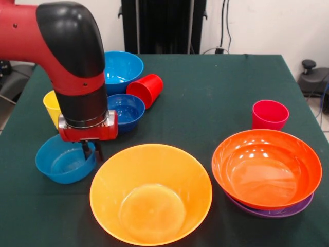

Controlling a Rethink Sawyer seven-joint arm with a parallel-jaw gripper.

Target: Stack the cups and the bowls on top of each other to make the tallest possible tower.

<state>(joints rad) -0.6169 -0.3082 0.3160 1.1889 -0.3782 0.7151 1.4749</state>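
Note:
My gripper [92, 150] hangs at the right rim of a light blue bowl [61, 163] at the front left; the rim hides at most one of its tips. A mid blue bowl [127, 109] and a larger blue bowl [122, 68] stand behind it. I see only three blue bowls. The yellow cup [51, 107] stands partly hidden behind the arm. The red cup [146, 89] lies on its side between the two back blue bowls. The pinkish-red cup [269, 114] stands upright at the right. The red-orange bowl [266, 167] sits nested in the purple bowl [275, 210] as the tower. The huge orange bowl [150, 195] stands front centre.
The green table cloth [205, 92] covers the table. The red and black arm [72, 62] blocks the view of the back left. A black stand [163, 25] rises behind the table's far edge.

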